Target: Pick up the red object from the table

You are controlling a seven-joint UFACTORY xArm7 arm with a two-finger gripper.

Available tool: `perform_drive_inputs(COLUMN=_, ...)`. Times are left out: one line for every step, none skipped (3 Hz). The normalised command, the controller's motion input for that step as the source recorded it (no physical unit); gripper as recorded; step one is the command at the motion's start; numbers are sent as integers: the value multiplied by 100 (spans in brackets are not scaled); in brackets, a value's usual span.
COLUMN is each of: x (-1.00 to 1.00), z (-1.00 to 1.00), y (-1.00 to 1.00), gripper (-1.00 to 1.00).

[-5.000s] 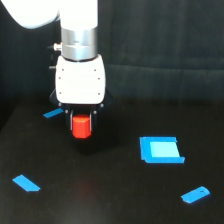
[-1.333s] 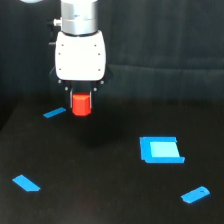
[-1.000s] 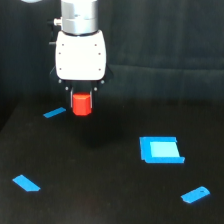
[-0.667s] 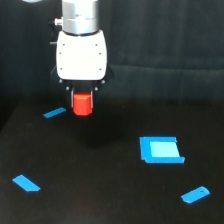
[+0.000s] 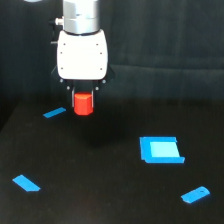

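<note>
Nearest the camera, close to the front edge of the black surface [image 5: 100, 200], two small flat blue pieces lie well apart: a slanted strip [image 5: 26, 183] toward the front corner on the exterior view's left, and a rounded tab [image 5: 195, 194] toward the front corner on the exterior view's right. Farther in, right of the middle, sits a larger blue square piece [image 5: 161, 150] with a paler centre, flat on the surface. Farther back again, toward the exterior view's left, a thin blue sliver [image 5: 54, 113] lies at a slight angle near the rear edge.

Just beside that sliver, on its right, hangs the end effector [image 5: 83, 98], pointing straight down from the white body of the arm [image 5: 82, 54]. It is closed around the red object [image 5: 83, 103], a short red-orange block whose upper part is tucked between the dark fingers while its lower part shows below them. The block is clear of the surface, held in the air above the back-left area; a faint dark patch sits on the surface beneath and in front of it. Behind everything hangs a dark curtain [image 5: 165, 45].
</note>
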Motion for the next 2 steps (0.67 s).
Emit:
perform_drive_inputs(x=11, z=7, y=2, gripper=-95)
perform_drive_inputs(x=-2, z=14, y=4, gripper=-100)
